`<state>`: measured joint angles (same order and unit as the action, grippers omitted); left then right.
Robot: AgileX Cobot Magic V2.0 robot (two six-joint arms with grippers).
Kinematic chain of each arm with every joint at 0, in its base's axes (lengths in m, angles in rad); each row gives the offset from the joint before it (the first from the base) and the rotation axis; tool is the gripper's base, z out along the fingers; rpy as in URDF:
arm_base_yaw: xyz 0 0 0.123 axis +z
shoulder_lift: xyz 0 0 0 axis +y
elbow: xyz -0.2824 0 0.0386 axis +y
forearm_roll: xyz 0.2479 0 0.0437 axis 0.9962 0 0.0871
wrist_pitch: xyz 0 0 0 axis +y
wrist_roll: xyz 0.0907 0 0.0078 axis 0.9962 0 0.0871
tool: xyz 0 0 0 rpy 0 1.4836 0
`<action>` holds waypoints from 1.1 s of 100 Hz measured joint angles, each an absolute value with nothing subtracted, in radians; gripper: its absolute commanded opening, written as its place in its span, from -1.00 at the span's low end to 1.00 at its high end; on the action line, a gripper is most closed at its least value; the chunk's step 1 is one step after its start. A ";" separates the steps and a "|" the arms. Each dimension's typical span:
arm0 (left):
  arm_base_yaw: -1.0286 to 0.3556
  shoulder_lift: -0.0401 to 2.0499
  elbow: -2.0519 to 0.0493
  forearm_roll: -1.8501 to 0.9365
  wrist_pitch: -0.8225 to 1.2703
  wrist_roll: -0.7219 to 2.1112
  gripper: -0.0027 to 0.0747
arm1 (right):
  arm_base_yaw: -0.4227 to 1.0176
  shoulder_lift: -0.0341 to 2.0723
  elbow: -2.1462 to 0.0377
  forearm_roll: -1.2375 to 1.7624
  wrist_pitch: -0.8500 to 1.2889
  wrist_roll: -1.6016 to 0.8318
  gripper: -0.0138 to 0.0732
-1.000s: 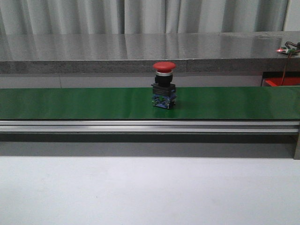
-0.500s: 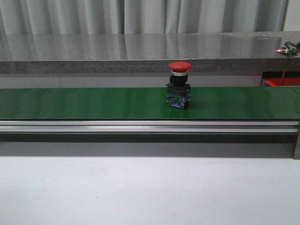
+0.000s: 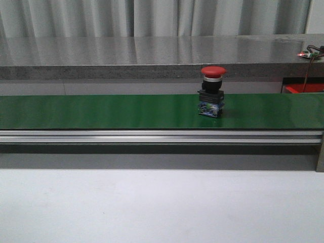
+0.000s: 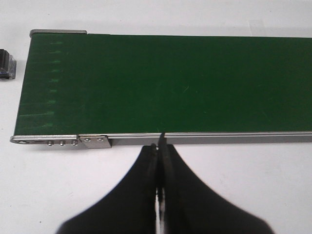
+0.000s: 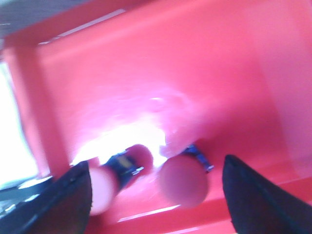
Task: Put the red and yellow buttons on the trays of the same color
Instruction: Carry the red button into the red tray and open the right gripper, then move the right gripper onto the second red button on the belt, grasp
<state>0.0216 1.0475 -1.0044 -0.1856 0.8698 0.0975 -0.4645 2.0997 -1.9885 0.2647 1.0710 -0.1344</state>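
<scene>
Red button upright on the green belt, right of centre in the front view, mushroom cap on top, black body and blue base below. Nothing touching it, nothing beside it on the belt. Aluminium rail along the belt's near edge, pale surface in front, grey ledge and curtains behind. Far right, behind the belt's far edge, a sliver of red tray under a thin wire with a small lit board (detail too small to tell).

Seen from the right wrist, blurred and glaring: inside of the red tray, two red-capped buttons lying close together on its floor, blue bases showing. Right pincer spread wide above them, one dark finger at each side, both clear of the buttons.

Seen from the left wrist: left pincer pressed together, empty, tips just over the rail at the near edge of the belt. Bare belt ahead of it. Small dark object on the surface just off the belt's end (cut off by the frame, not identifiable).
</scene>
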 measured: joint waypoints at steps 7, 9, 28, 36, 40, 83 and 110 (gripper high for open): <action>0.022 1.048 -1.004 -0.186 0.870 0.097 -0.98 | -0.432 2.074 -1.991 0.265 1.100 -0.138 0.60; 0.022 1.048 -1.004 -0.186 0.870 0.097 -0.98 | -0.419 2.065 -1.991 0.265 1.106 -0.138 0.60; 0.022 1.048 -1.004 -0.186 0.870 0.097 -0.98 | -0.280 1.993 -1.992 0.266 1.216 -0.148 0.60; 0.022 1.048 -1.004 -0.186 0.870 0.097 -0.98 | -0.223 1.954 -1.975 0.269 1.231 -0.150 0.60; 0.022 1.048 -1.004 -0.186 0.870 0.097 -0.98 | -0.197 1.933 -1.960 0.269 1.233 -0.150 0.60; 0.022 1.048 -1.004 -0.186 0.870 0.097 -0.98 | 0.019 1.698 -1.647 0.259 1.163 -0.177 0.60; 0.022 1.048 -1.004 -0.186 0.870 0.097 -0.98 | 0.143 1.690 -1.499 0.259 1.063 -0.206 0.60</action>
